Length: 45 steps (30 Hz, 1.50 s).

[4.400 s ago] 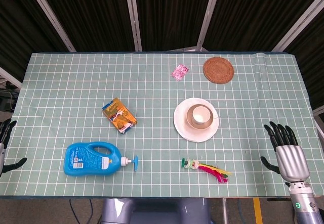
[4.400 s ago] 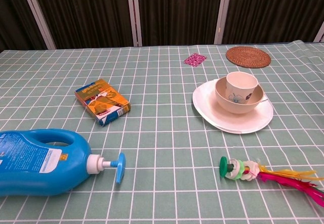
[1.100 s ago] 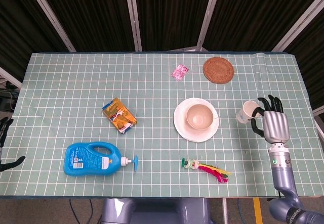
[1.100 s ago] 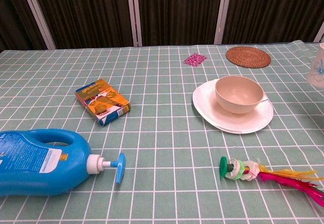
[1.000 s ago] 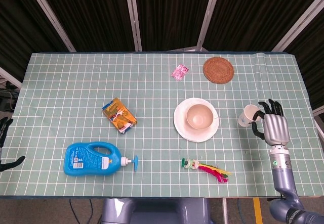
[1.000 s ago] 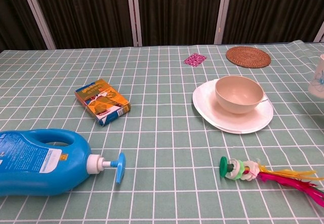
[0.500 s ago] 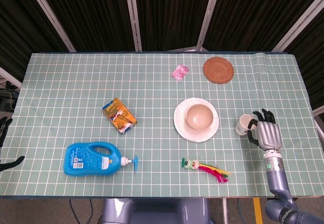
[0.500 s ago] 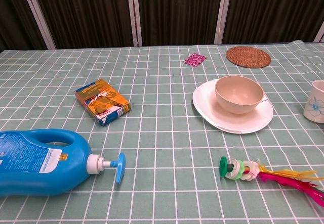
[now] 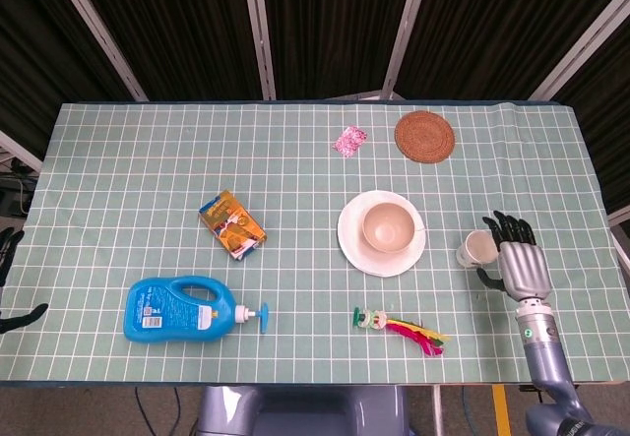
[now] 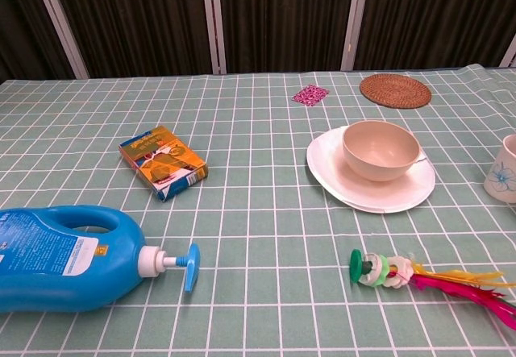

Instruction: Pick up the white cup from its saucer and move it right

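Note:
The white cup (image 9: 475,249) with a blue flower print (image 10: 503,169) stands upright on the tablecloth to the right of the white saucer (image 9: 350,247). The saucer (image 10: 330,172) carries only a beige bowl (image 9: 387,226). My right hand (image 9: 518,264) is against the cup's right side and holds it, fingers over the top and thumb below. The chest view shows the cup at its right edge, but not the hand. My left hand (image 9: 10,279) shows only partly at the table's left edge, with its fingers apart and nothing in it.
A feathered toy (image 9: 399,326) lies in front of the saucer. Behind it are a woven coaster (image 9: 425,136) and a pink wrapper (image 9: 349,141). An orange box (image 9: 232,223) and a blue detergent bottle (image 9: 182,308) lie on the left half.
My right hand has lifted the cup out of the bowl on the saucer, carried it right and lowered it onto the cloth. In the last second it came down and slightly nearer.

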Each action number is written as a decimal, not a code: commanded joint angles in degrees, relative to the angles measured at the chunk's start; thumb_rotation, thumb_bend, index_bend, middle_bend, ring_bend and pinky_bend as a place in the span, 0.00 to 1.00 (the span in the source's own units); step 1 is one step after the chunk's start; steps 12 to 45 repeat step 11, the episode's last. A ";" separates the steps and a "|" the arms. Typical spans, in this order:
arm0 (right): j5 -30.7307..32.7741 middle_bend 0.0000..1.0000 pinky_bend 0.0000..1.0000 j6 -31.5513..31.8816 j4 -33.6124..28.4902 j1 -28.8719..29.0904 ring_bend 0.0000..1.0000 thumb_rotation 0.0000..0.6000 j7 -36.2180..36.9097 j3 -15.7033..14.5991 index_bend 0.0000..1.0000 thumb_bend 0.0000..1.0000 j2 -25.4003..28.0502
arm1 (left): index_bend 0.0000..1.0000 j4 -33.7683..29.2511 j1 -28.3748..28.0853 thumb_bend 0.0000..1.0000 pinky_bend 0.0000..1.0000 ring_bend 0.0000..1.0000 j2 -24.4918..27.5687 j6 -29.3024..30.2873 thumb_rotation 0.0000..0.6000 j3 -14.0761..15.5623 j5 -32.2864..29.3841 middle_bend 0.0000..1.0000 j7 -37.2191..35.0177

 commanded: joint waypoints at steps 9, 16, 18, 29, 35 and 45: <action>-11.03 0.00 0.00 11.53 -4.36 -7.59 0.00 1.00 3.15 -5.52 0.00 0.12 7.75 | 0.00 0.48 -0.13 0.00 0.00 0.00 -0.34 -0.28 1.00 -0.08 -0.39 0.00 0.60; -12.99 0.00 0.00 13.09 -4.07 -8.51 0.00 1.00 4.07 -6.36 0.00 0.11 8.37 | 0.00 0.49 -0.19 0.00 0.00 0.00 -0.49 -0.32 1.00 -0.05 -0.36 0.00 1.01; -12.99 0.00 0.00 13.09 -4.07 -8.51 0.00 1.00 4.07 -6.36 0.00 0.11 8.37 | 0.00 0.49 -0.19 0.00 0.00 0.00 -0.49 -0.32 1.00 -0.05 -0.36 0.00 1.01; -12.99 0.00 0.00 13.09 -4.07 -8.51 0.00 1.00 4.07 -6.36 0.00 0.11 8.37 | 0.00 0.49 -0.19 0.00 0.00 0.00 -0.49 -0.32 1.00 -0.05 -0.36 0.00 1.01; -12.99 0.00 0.00 13.09 -4.07 -8.51 0.00 1.00 4.07 -6.36 0.00 0.11 8.37 | 0.00 0.49 -0.19 0.00 0.00 0.00 -0.49 -0.32 1.00 -0.05 -0.36 0.00 1.01; -12.99 0.00 0.00 13.09 -4.07 -8.51 0.00 1.00 4.07 -6.36 0.00 0.11 8.37 | 0.00 0.49 -0.19 0.00 0.00 0.00 -0.49 -0.32 1.00 -0.05 -0.36 0.00 1.01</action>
